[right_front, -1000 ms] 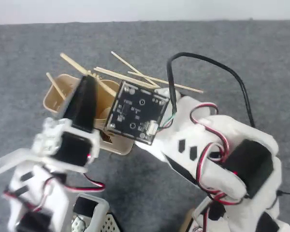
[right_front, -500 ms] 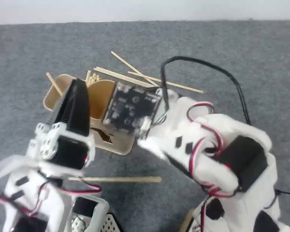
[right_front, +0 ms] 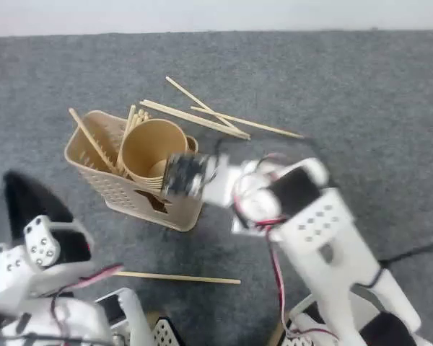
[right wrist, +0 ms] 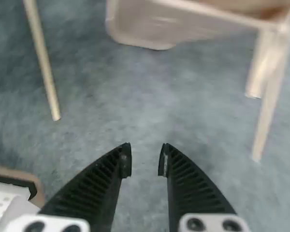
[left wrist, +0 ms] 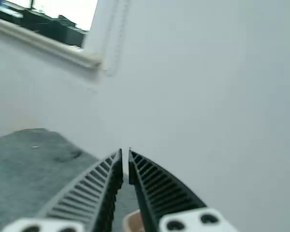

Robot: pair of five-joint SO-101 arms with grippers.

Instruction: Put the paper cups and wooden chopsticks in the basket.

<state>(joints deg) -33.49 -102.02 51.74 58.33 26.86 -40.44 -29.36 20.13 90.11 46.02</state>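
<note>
A beige basket [right_front: 130,198] stands on the grey carpet with stacked paper cups [right_front: 150,148] and a few wooden chopsticks [right_front: 94,140] inside. Several loose chopsticks [right_front: 202,119] lie behind it, and a single chopstick [right_front: 177,277] [right wrist: 41,58] lies in front. My left gripper [right_front: 18,184] [left wrist: 124,155] is at the near left, away from the basket, shut on nothing and pointing at a pale wall. My right gripper [right_front: 179,176] [right wrist: 144,159] is by the basket's front right corner [right wrist: 183,19], slightly open and empty, over bare carpet.
Grey carpet [right_front: 361,94] runs to the right and back up to a pale wall. The arms' white bases and cables take up the near edge. Pale blurred sticks [right wrist: 268,96] lie on the carpet beside the basket in the right wrist view.
My left arm has drawn back from the basket to the near left. A chopstick now lies on the carpet in front of the basket. My right arm has swung down and toward the basket's front.
</note>
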